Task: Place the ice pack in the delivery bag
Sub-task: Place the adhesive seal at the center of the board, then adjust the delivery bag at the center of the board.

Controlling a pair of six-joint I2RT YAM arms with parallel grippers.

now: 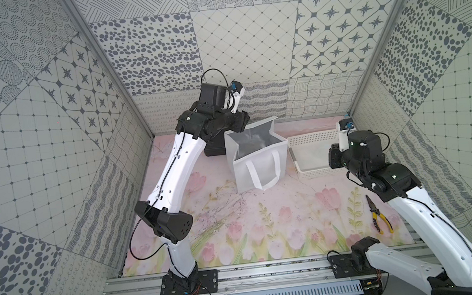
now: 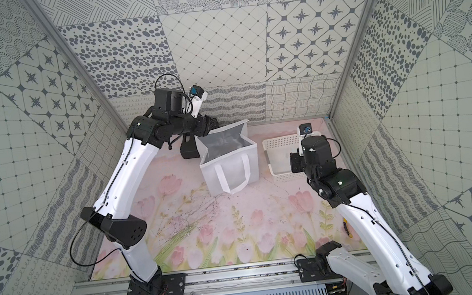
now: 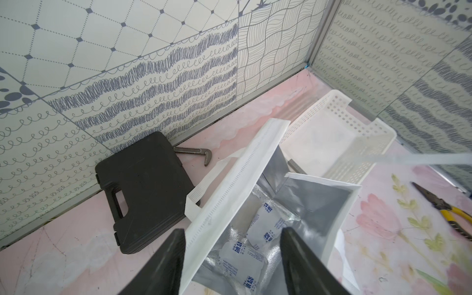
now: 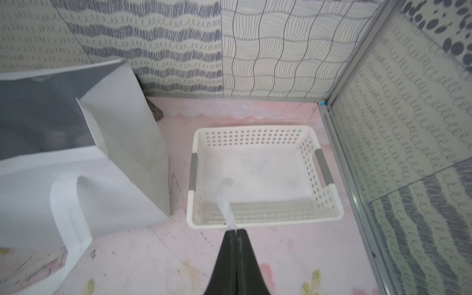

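Right gripper hovers near the bench's right edge, just in front of the white perforated plastic basket, jaws pressed together on a thin translucent strip, likely parked clear of the bag mouth. Further back the boxy white foil-lined delivery bag stands open beside the basket; clear blue-printed ice packs lie on its silver floor. Left gripper hangs over the bag's rim, jaws spread, holding nothing, straddling the wall, which reads as a release; black hard plastic case sits behind at the back edge.
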